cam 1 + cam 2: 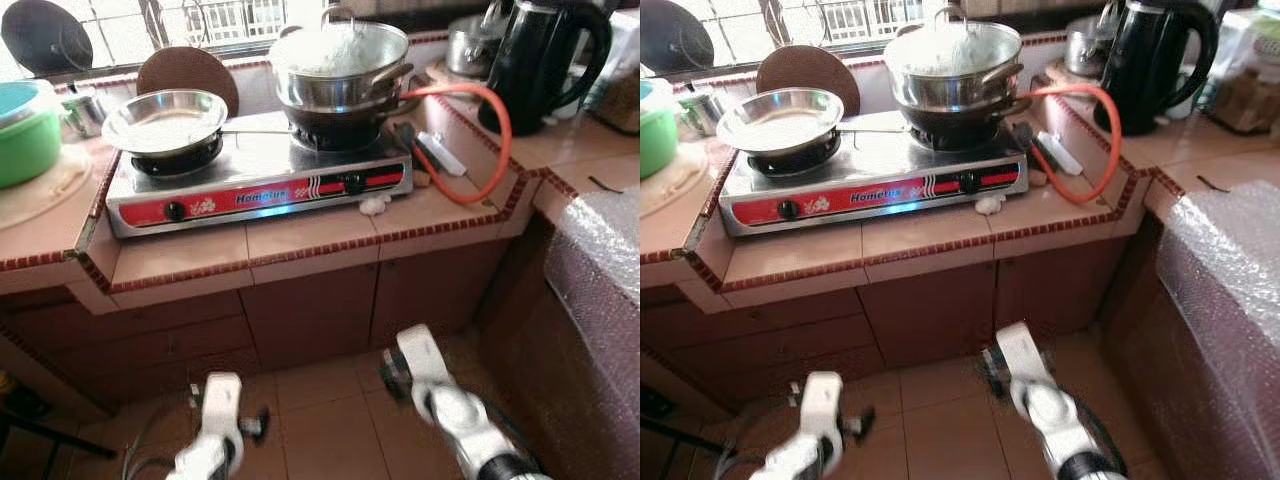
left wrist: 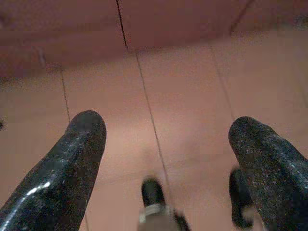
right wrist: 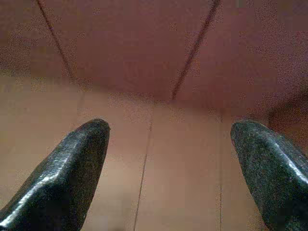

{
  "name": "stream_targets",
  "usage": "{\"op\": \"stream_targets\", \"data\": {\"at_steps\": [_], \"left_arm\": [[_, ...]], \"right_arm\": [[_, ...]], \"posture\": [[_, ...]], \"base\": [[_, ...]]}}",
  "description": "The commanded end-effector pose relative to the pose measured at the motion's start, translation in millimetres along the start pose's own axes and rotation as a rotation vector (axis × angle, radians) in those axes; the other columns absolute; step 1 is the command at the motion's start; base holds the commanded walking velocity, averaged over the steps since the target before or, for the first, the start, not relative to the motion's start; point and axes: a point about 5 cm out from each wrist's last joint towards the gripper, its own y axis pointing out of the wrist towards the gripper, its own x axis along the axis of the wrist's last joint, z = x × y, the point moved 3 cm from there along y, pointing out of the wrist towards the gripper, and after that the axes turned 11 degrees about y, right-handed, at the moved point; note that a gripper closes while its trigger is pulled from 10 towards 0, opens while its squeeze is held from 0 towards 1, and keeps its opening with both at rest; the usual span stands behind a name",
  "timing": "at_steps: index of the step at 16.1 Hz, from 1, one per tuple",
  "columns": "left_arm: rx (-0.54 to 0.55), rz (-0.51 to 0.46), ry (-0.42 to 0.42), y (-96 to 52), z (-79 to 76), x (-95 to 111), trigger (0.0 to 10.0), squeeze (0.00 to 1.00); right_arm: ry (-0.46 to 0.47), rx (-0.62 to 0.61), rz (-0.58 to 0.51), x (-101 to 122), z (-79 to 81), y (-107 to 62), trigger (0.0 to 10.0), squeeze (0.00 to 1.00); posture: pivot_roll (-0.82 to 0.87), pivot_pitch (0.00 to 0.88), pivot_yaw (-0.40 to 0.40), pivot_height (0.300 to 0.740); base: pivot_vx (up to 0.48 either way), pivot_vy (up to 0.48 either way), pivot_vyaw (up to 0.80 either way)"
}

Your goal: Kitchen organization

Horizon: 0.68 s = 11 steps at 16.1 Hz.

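We're facing the gas stove [image 1: 258, 180] on the tiled counter [image 1: 300, 240]. Left of the stove: green bowl [image 1: 25, 130]. On its left burner: steel pan [image 1: 165, 122]; on its right burner: lidded steel pot [image 1: 340, 65]. Right of the stove: orange hose [image 1: 480, 140], then black kettle [image 1: 540, 60]. Below the stove, left gripper [image 2: 166, 159] and right gripper [image 3: 168, 163] hang over the floor tiles [image 1: 320, 420], fingers spread, holding nothing.

Stove [image 1: 258, 178] sits mid-table [image 1: 300, 240], near the front edge. On its left burner: pan [image 1: 165, 122]; on its right burner: lidded pot [image 1: 340, 65]. Kettle [image 1: 540, 60] at the table's back right corner, hose [image 1: 480, 140] between it and stove. Bowl [image 1: 25, 130] near the left edge. My arms hang below the front edge, over the floor [image 1: 320, 420].
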Motion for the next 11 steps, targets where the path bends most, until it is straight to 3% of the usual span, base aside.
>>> {"op": "stream_targets", "data": {"at_steps": [1,3,7,9,11], "left_arm": [[-0.007,0.050,0.007,-1.4,0.9,-12,10.0,0.00],[-0.055,0.116,0.082,-4.0,-9.4,-30,10.0,0.00],[-0.072,0.131,0.121,-4.9,-15.7,-36,10.0,0.00],[-0.052,0.131,0.095,-5.4,-13.7,-38,10.0,0.00],[-0.030,0.133,0.097,-6.9,-10.8,-42,10.0,0.00]], "right_arm": [[-0.029,-0.009,0.102,-23,-2.2,-4.1,10.0,0.00],[-0.074,0.027,0.212,-50,-4.2,-12.1,10.0,0.00],[-0.091,0.055,0.251,-57,-9.5,-15.8,10.0,0.00],[-0.144,0.086,0.263,-57,-4.3,-14.7,10.0,0.00],[-0.157,0.147,0.242,-45,15.4,-8.0,10.0,0.00]], "posture": [[-0.17,0.000,0.046,0.740],[-0.16,0.000,0.034,0.740],[-0.09,0.000,-0.016,0.740],[-0.07,0.000,-0.027,0.740],[-0.01,0.000,-0.054,0.740]], "base": [[0.000,0.000,0.00],[0.000,0.000,0.00],[0.000,0.000,0.00],[0.000,0.000,0.00],[0.000,0.000,0.00]]}}
